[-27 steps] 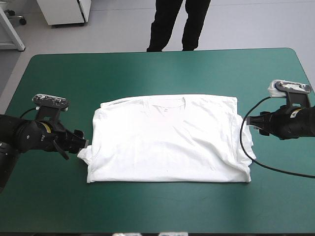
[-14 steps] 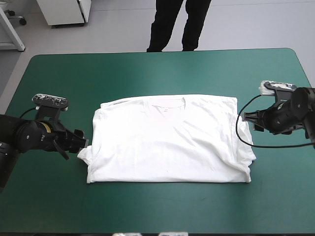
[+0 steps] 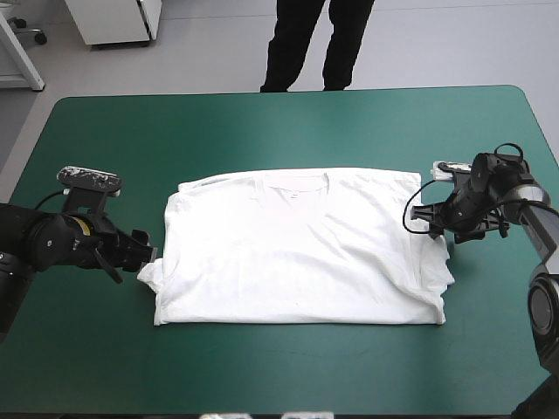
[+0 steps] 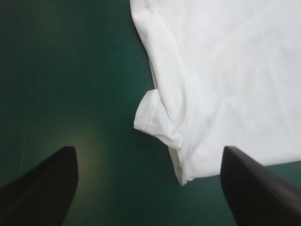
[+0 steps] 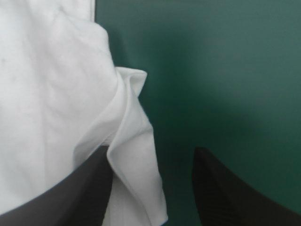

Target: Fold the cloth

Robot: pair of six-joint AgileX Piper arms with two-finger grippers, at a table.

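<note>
once apart, right pincer (image 3: 426,220) at t-shirt (image 3: 297,249)

The bench (image 3: 279,122), under a teal-green cover with rounded corners, stands on a pale grey floor (image 3: 218,52). Beyond its far left corner stand a white cabinet (image 3: 118,19) and a white frame (image 3: 19,57) on a castor (image 3: 39,36).

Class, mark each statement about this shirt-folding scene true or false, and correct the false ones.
1. The T-shirt lies spread flat on the table. True.
2. The left claw is shut on the T-shirt. False: it is open, with the sleeve just ahead of it.
3. The right claw is open at the T-shirt's right edge. True.
4. The collar points to the table's near edge. False: it points to the far edge.
</note>
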